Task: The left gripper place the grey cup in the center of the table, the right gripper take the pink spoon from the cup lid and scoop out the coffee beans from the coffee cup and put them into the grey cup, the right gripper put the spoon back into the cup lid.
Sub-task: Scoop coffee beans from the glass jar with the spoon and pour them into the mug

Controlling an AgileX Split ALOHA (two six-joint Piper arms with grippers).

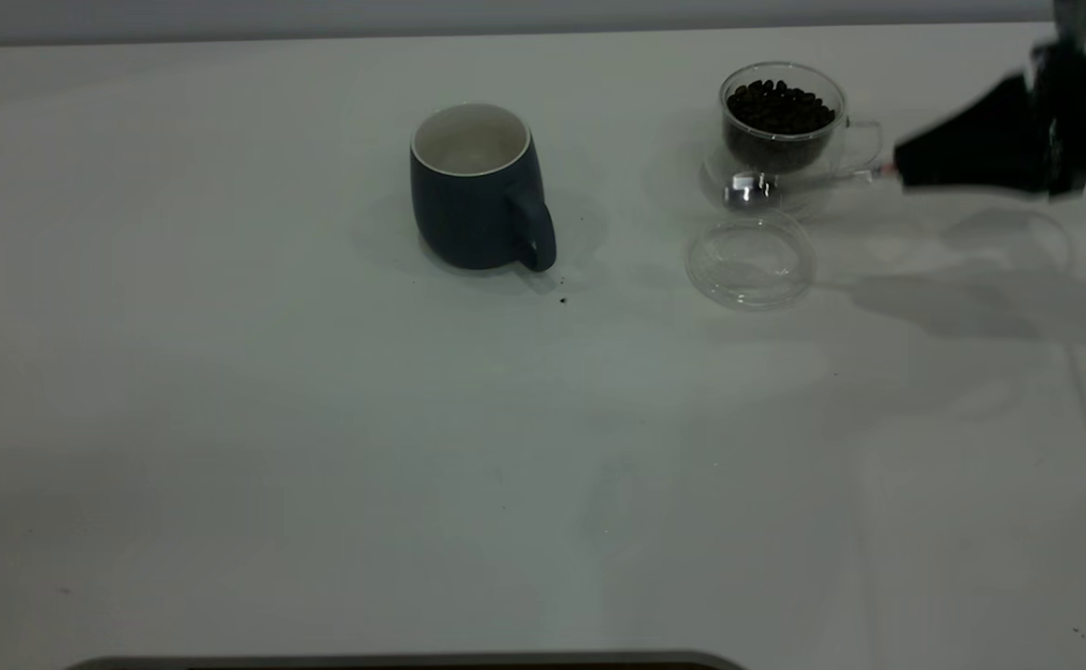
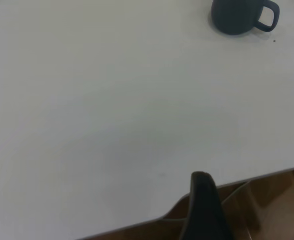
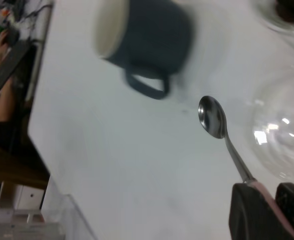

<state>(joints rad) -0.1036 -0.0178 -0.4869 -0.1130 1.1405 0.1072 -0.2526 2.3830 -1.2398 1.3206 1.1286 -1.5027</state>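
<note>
Beside the coffee cup (image 1: 782,119) and lid (image 1: 751,259), the right gripper (image 3: 267,200) jaws clamp the spoon (image 3: 214,118).

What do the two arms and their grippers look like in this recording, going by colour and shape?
The right gripper is matte black and tapers to a narrow tip, its body bulkier behind with small light patches near the frame's corner. In the right wrist view its fingers are dark, blocky and round-edged. Of the left gripper, only one slim black finger with a rounded tip shows. No cables or markings are visible.

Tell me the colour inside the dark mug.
The dark mug is white inside, best seen in the exterior view.
</note>
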